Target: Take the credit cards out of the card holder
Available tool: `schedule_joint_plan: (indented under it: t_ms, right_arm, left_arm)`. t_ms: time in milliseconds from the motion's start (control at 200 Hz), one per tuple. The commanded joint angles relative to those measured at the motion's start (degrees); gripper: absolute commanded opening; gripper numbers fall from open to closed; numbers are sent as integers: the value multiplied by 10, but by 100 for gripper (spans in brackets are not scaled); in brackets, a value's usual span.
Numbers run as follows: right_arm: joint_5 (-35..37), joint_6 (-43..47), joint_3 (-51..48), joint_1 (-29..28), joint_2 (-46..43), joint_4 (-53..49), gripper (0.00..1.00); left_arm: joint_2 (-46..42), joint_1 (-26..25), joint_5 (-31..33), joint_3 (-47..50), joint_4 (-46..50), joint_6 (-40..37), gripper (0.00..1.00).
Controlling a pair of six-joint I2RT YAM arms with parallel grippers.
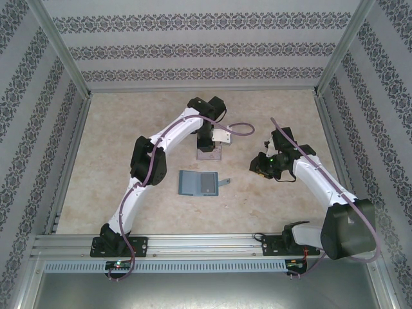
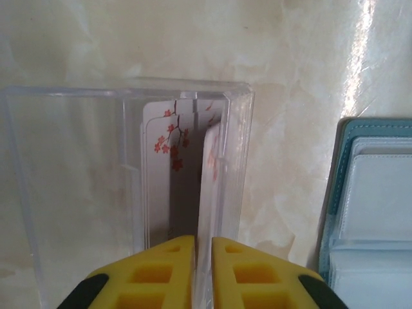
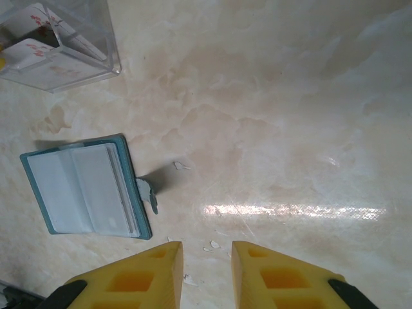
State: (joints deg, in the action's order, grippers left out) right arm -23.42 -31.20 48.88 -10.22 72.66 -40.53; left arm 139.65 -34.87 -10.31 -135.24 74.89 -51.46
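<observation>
While left jaws sit slightly parted around a card, right jaws gape empty.

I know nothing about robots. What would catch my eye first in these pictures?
Most striking is the clear plastic tray toward the far middle of the pale marbled table, with white cards printed with red blossoms standing in it and the left gripper right at its edge. Nearer the robot lies a teal card holder, spread open like a book. The right gripper hovers open over bare table to its right.
</observation>
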Motion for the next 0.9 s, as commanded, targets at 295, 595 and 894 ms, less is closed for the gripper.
schedule_joint_plan:
  t_ms: [295,595,894]
  right_arm:
    - [-17,0,-5,3,-11,1,26]
    - [-20,-17,2,-27,11,28,26]
    - [-12,-34,26,-85,59,49,26]
  left_arm:
    - [-28,-5,27,-33,-5,63,19]
    - [-87,4,35,65,-111,268,20]
    - [-184,7,70,218,-174,441,20]
